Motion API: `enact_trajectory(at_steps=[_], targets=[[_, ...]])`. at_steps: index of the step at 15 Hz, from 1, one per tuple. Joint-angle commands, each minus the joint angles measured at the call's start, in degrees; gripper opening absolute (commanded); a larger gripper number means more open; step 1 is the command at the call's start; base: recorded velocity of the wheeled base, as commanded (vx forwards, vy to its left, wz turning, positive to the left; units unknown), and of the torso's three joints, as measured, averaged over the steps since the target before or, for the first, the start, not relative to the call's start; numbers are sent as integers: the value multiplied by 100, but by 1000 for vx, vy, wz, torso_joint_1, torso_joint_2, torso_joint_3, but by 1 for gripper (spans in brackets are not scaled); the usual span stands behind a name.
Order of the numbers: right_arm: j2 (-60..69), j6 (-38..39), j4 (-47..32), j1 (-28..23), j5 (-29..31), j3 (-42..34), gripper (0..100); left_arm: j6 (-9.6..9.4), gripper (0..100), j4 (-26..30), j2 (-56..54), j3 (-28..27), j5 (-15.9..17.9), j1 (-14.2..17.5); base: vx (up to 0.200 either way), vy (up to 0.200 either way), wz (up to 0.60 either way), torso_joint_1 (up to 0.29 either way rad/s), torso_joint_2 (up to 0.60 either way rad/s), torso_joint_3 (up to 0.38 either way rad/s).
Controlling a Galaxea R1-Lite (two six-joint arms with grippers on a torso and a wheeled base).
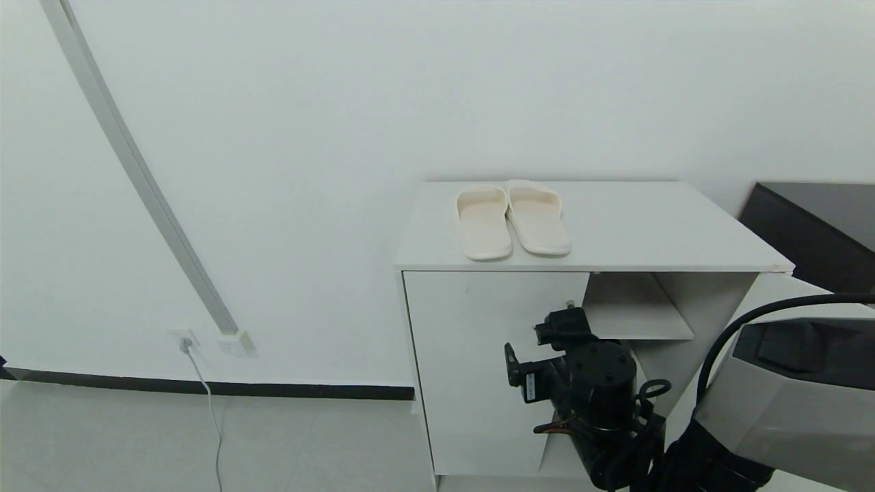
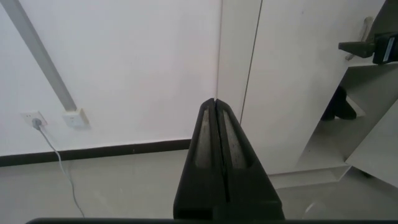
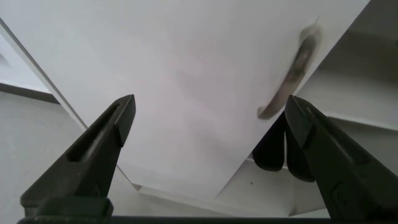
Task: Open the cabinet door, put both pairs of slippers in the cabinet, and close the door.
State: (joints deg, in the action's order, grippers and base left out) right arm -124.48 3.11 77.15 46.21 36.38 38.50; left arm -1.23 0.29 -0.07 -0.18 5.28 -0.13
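The white cabinet (image 1: 615,229) stands against the wall with its left door (image 1: 492,369) shut and its right half open onto a shelf (image 1: 639,321). A white panel angling out at 3 o'clock looks like the swung-out right door (image 1: 765,294).

1 pair of cream slippers (image 1: 513,220) lies on the cabinet top, the 2 side by side and touching. Their long axes run from 6 to 12 o'clock, front edge to wall. Below the shelf in the open half stands a dark shape (image 3: 280,149), probably the 2nd pair of slippers, though it is too dim to be sure.

The right gripper (image 1: 557,326) hangs in front of the shut door near its upper corner, jaws spread wide and holding nothing. The door's handle (image 3: 292,68) is a slim bar with an upright long axis, set on the door's edge next to the open half. It lies ahead of the jaws and off-centre, close to the finger on the open-compartment side, not yet touched.

My reading is that the coming move is a grasp on this handle. The jaws would need to shift toward the open side to centre the bar before closing across it.

The cream slippers sit at about 12 o'clock from this gripper, up on the top.

The left gripper (image 2: 215,109) has its jaws pressed together, empty, low and off to the cabinet's 9 o'clock side, so the right arm is plainly nearer.
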Motion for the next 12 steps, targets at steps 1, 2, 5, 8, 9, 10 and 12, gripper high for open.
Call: enact_trajectory(at_steps=[1,2,5,8,9,10,12], targets=[[-24,-3,1,2,1,0,100,0,0,6,7,1,-1,-4,0,0,0,227,-544,-325],[-24,-3,1,2,1,0,100,0,0,6,7,1,-1,-4,0,0,0,246,-554,-325],[-24,-3,1,2,1,-9,100,-9,0,6,7,1,-1,5,0,0,0,245,-572,-323],[-33,-3,1,-7,1,-79,100,-17,0,6,7,1,8,-4,0,0,0,271,-608,-343],[-33,-3,10,-7,1,-79,100,-17,0,6,7,1,-1,5,0,0,0,251,-549,-305],[-33,-3,1,-7,1,-79,100,-9,0,6,7,1,-1,-4,0,0,0,203,-471,-251],[-50,-3,1,-25,1,-106,100,-17,0,6,7,1,-1,5,0,0,0,198,-412,-227]])
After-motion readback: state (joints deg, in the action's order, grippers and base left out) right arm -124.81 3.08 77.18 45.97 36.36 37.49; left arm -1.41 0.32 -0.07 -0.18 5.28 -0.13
